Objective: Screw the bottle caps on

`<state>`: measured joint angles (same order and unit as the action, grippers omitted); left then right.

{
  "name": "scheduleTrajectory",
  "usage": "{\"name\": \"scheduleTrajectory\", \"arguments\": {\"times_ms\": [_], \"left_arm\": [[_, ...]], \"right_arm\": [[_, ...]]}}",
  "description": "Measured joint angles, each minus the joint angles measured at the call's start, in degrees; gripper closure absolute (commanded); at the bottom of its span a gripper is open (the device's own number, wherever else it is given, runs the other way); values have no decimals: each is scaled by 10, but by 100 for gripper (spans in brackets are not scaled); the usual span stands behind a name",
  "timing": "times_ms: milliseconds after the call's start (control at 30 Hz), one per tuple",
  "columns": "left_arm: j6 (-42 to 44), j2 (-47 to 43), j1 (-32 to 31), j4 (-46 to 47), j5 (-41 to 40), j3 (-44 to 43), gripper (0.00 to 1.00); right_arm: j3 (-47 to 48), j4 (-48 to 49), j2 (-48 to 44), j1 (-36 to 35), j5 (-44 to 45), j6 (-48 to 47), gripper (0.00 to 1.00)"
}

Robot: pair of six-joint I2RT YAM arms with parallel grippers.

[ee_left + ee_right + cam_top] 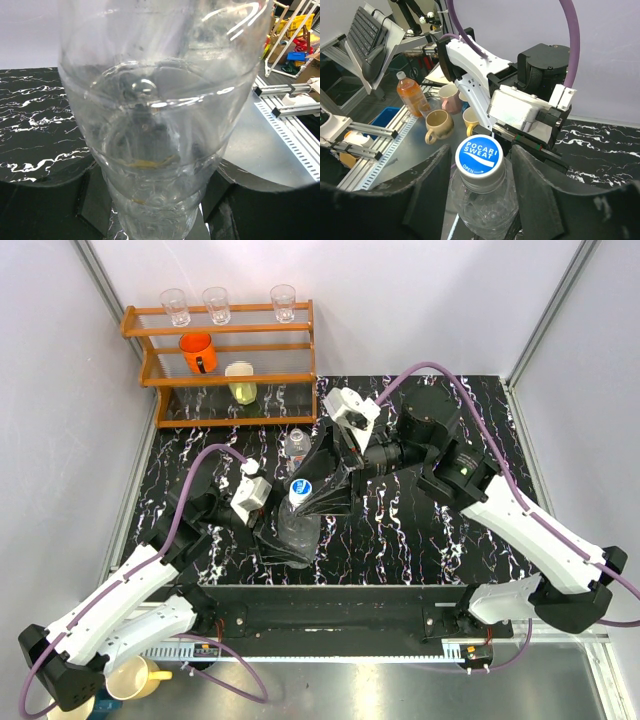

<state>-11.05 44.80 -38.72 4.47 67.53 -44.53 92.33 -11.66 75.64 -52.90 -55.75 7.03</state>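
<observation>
Your left fingers (pixel 45 210) are clamped on the lower body of the clear bottle (pixel 296 525), holding it neck up over the near half of the marbled counter (pixel 420 530). The blue-topped cap (pixel 479 159) sits on that bottle's neck. Your right fingers (pixel 432 195) flank the cap, parted, with a sliver of gap on each side. A second bottle (pixel 296 445) stands just behind.
</observation>
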Motion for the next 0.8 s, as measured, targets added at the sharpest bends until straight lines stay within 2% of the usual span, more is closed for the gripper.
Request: {"name": "scheduleTrajectory", "arguments": {"times_ms": [133,233,333,367,500,633,800], "left_arm": [[-2,0,0,0,-4,0,55],[-2,-1,1,2,-7,1,56],[-2,-1,1,4,-8,1,57],[-2,-1,1,4,-9,1,57],[-2,-1,2,4,-12,2,57],[-2,-1,2,4,-12,2,57],[-2,-1,2,4,-12,2,57]], "right_arm": [[-8,10,-2,0,0,5,48],[-16,19,-8,0,2,7,48],[-19,24,-11,0,8,8,43],[-20,25,-12,0,9,8,33],[-20,32,-18,1,17,10,27],[-20,38,-23,2,22,11,30],[-20,46,-23,3,21,17,43]]}}
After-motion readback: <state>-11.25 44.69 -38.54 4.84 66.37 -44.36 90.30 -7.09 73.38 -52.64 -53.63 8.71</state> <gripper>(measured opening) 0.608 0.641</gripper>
